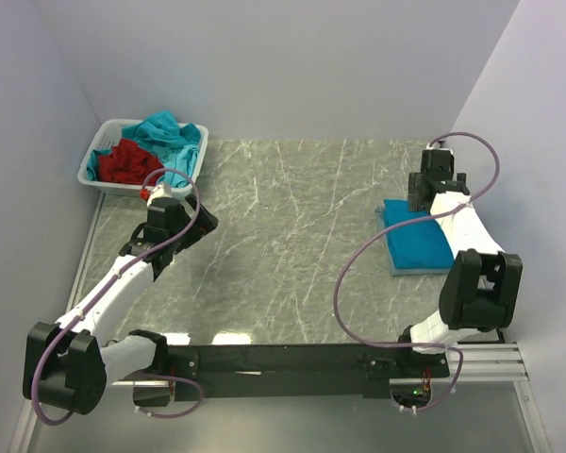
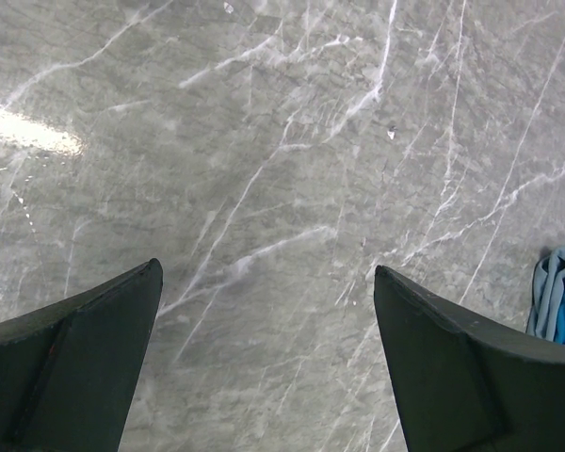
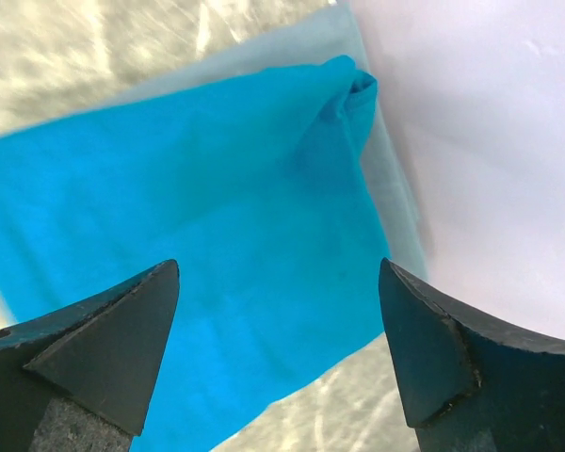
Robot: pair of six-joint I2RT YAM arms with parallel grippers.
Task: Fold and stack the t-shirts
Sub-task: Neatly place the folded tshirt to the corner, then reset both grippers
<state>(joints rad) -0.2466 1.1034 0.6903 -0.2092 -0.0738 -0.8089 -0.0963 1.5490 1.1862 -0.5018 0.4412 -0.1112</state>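
Observation:
A bright teal-blue t-shirt [image 1: 417,242] lies folded at the right of the table, on top of a duller slate-blue t-shirt [image 1: 393,269] whose edge peeks out. In the right wrist view the teal shirt [image 3: 188,207] fills the middle, with the paler shirt [image 3: 395,198] under it. My right gripper [image 1: 418,198] [image 3: 279,264] hangs open and empty over the stack's far end. My left gripper [image 1: 206,221] [image 2: 266,268] is open and empty over bare table near the basket. The stack shows at the right edge of the left wrist view [image 2: 557,297]. A turquoise shirt [image 1: 170,134] and a red shirt [image 1: 124,162] lie crumpled in the basket.
The white slatted basket [image 1: 92,170] stands at the far left corner against the wall. The grey marble table [image 1: 292,236] stretches between the two arms. White walls close in on the left, back and right sides.

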